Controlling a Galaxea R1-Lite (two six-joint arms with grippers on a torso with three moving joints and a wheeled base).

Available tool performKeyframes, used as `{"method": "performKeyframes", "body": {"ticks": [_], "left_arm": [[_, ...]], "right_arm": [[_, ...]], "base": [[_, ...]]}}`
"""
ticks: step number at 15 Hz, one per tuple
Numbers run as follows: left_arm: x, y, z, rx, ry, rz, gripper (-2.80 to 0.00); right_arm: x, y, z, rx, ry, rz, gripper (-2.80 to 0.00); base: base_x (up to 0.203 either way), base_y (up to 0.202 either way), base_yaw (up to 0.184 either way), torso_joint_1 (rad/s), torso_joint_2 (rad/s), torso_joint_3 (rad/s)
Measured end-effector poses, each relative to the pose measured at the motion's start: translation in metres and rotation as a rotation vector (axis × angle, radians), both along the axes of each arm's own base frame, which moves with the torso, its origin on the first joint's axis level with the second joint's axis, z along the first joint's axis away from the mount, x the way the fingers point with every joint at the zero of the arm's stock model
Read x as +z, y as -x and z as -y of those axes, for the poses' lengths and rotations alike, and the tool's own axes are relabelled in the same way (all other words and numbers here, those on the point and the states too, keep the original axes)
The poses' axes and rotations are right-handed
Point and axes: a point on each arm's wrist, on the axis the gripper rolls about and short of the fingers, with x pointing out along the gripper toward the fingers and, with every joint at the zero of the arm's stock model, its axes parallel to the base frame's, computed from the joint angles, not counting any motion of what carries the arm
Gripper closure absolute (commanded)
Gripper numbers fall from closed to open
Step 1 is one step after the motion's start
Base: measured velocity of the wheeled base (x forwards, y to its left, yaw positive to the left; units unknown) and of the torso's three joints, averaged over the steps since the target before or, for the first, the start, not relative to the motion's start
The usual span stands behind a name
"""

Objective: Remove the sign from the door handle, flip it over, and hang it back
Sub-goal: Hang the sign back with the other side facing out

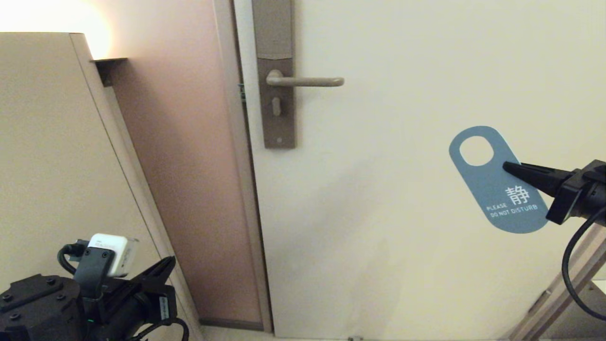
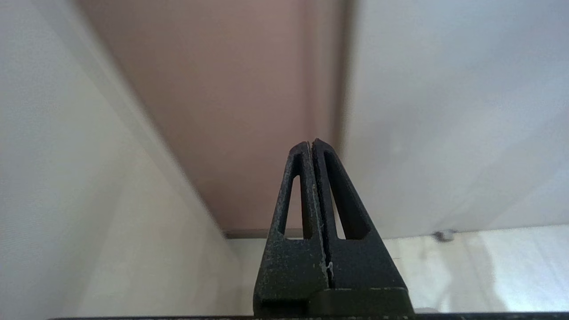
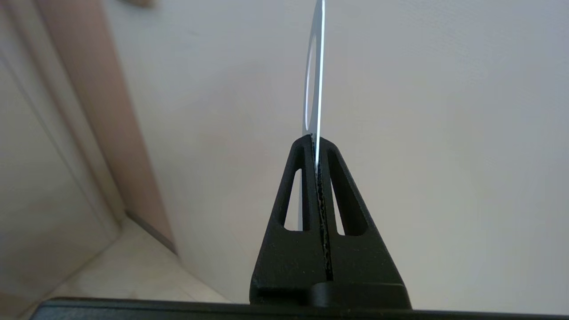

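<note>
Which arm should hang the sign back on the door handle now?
Right. The right gripper already pinches the sign; the door handle is bare. The left gripper sits low, shut, empty.

The left gripper (image 2: 311, 144) points up with its two black fingers (image 2: 295, 195) pressed together, nothing between them. Beyond it a pinkish wall panel (image 2: 231, 102) runs between a pale cabinet side (image 2: 66, 178) and the cream door (image 2: 453, 111). Pale floor (image 2: 489, 266) lies below.
</note>
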Motion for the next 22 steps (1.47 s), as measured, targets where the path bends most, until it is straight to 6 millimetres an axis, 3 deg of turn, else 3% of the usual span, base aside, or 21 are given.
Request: {"method": "performKeyframes", "body": {"ticks": [9,14,19,22], "left_arm": [[0.003,0.001,0.000,-0.016,-0.044,0.024,0.00],[0.017,0.008,-0.007,-0.024,-0.135,0.105,0.00],[0.021,0.021,-0.018,0.039,-0.231,0.103,0.00],[0.021,0.023,-0.032,0.184,-0.274,0.081,0.00]], "right_arm": [[0.000,0.000,0.000,0.000,0.000,0.000,0.00],[0.000,0.000,0.000,0.000,0.001,0.002,0.00],[0.002,0.001,0.000,0.000,0.001,0.009,0.00],[0.003,0.004,0.000,0.000,0.001,0.015,0.00]], "base": [[0.000,-0.039,0.000,0.000,0.00,0.000],[0.000,0.000,0.000,0.000,0.00,0.000],[0.000,0.000,0.000,0.000,0.00,0.000],[0.000,0.000,0.000,0.000,0.00,0.000]]}}
